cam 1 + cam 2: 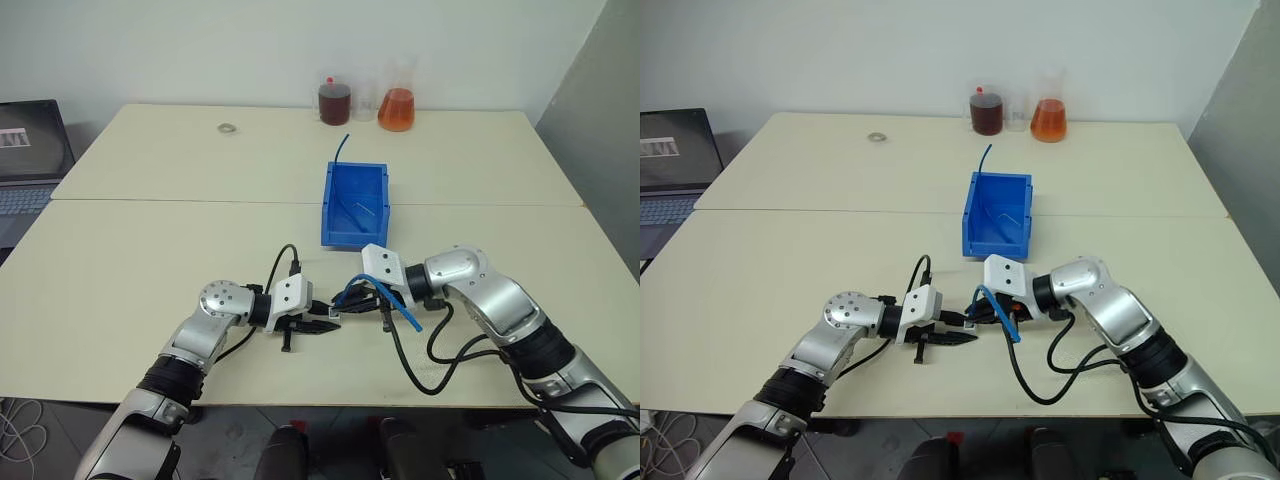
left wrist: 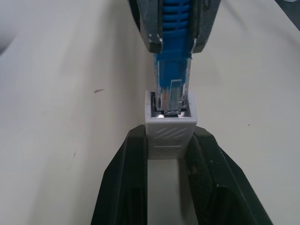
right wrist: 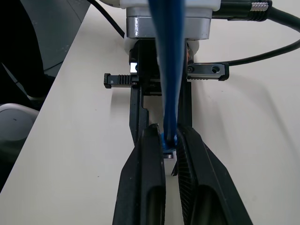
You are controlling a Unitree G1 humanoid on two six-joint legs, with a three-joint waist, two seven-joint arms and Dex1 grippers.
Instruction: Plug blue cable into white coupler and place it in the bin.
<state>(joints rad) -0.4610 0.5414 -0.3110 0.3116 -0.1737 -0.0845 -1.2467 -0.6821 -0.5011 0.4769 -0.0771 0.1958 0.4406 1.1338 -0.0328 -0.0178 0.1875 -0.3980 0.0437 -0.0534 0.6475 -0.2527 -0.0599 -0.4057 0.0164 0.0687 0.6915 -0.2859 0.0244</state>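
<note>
Near the table's front edge my left gripper [image 1: 318, 325] is shut on the white coupler [image 2: 169, 133], a small boxy block with its dark opening facing my right gripper [image 1: 352, 305]. The right gripper is shut on the blue cable [image 1: 402, 313] just behind its clear plug [image 2: 171, 89]. The plug's tip sits in the coupler's opening, and most of the plug still shows outside it. The cable runs back over the right wrist [image 3: 169, 70]. The blue bin [image 1: 327, 205] stands just beyond both grippers, at mid-table.
A short darker blue wire [image 1: 342, 145] sticks up from the bin's far end. Two flasks of brown [image 1: 334, 102] and orange [image 1: 396, 108] liquid stand at the back edge. A laptop [image 1: 30, 150] is at far left. A black robot cable [image 1: 430, 375] loops by the front edge.
</note>
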